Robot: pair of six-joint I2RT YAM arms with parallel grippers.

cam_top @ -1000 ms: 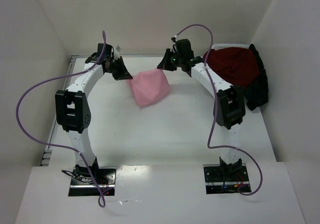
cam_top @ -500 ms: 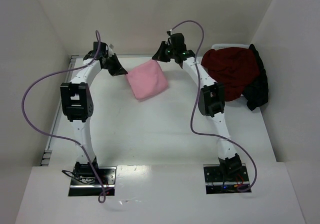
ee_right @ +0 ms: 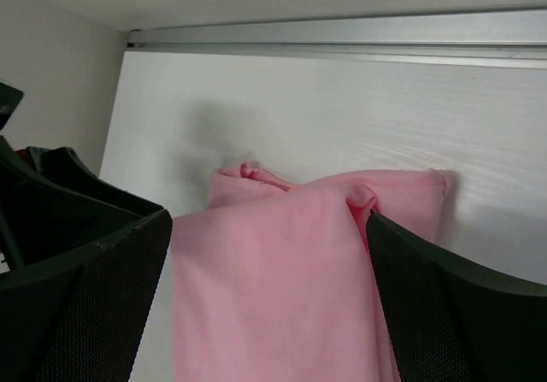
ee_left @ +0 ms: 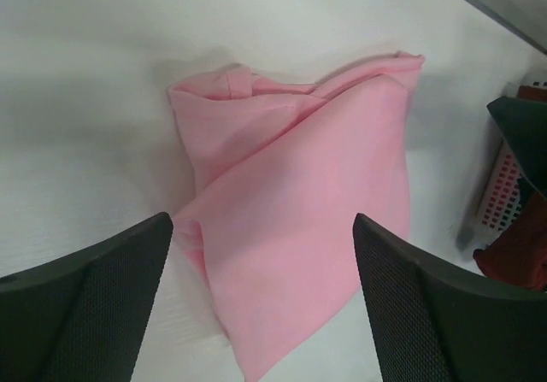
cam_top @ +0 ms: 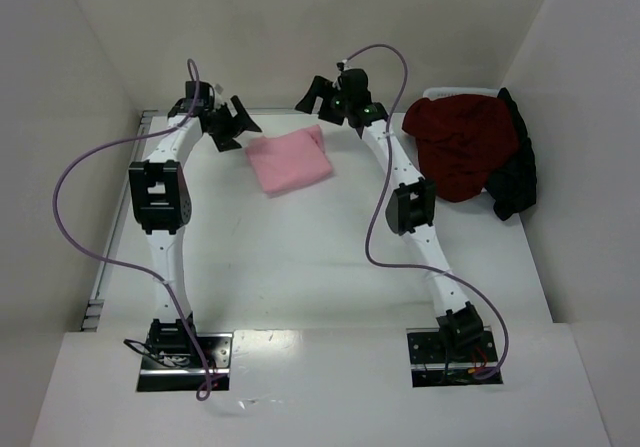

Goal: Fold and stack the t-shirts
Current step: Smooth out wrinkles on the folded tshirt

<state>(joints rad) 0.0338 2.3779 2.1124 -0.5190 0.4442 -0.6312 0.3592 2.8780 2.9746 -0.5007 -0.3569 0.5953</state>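
Note:
A folded light pink t-shirt (cam_top: 288, 163) lies on the white table at the back, between both grippers. My left gripper (cam_top: 232, 125) hangs at its left corner, jaws wide open; in the left wrist view the pink t-shirt (ee_left: 299, 228) lies loose below the left gripper (ee_left: 265, 301). My right gripper (cam_top: 315, 95) is open at the shirt's far right corner. Through the right wrist camera the pink cloth (ee_right: 282, 288) spreads under the right gripper (ee_right: 269, 309), one raised fold below the right finger (ee_right: 461, 314). Dark red (cam_top: 462, 142) and black (cam_top: 515, 172) t-shirts are heaped at the right.
The heap sits in a white basket (cam_top: 450, 93) against the right wall; its lattice side (ee_left: 500, 185) shows in the left wrist view. A metal rail (ee_right: 342, 33) and the back wall run close behind the pink shirt. White walls enclose the table on three sides.
Both grippers went from shut to wide open and let go of the pink t-shirt, which dropped from hanging to lying flat. Both arms reached further back.

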